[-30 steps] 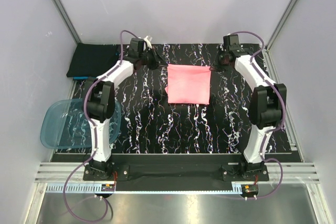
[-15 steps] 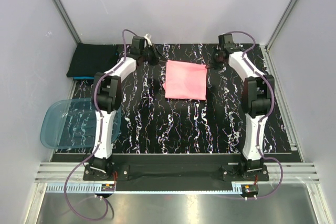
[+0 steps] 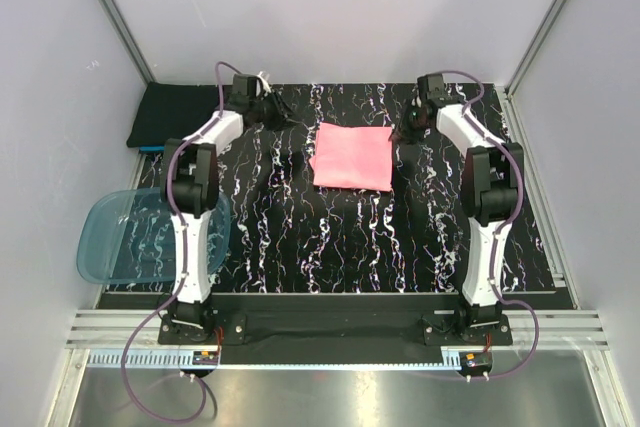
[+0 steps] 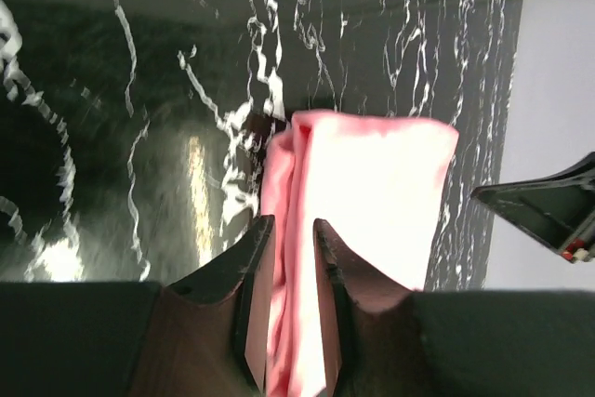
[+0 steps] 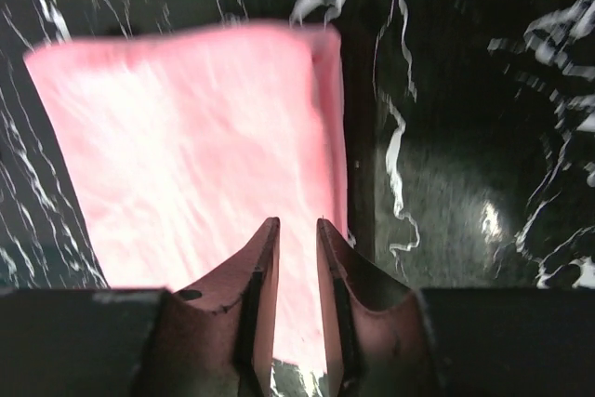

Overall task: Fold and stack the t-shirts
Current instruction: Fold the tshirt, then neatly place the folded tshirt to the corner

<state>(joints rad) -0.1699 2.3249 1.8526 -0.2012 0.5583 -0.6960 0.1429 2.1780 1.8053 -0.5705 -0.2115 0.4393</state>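
A salmon-pink t-shirt lies folded into a flat rectangle at the back middle of the table. My left gripper hovers just off its back left corner, my right gripper just off its back right corner. In the left wrist view the left gripper stands open by a narrow gap, with the pink t-shirt showing beyond and between the fingers. The right gripper is also narrowly open above the pink t-shirt, gripping nothing. A folded black t-shirt sits on a teal-blue one at the back left.
A translucent blue plastic tub rests at the table's left edge, partly overhanging it. The black marbled tabletop stretches toward the arm bases. Grey walls close in the back and both sides.
Both grippers have gone from shut to narrowly open and let go of the pink t-shirt, which now lies flat. The left gripper has drawn back to the left.
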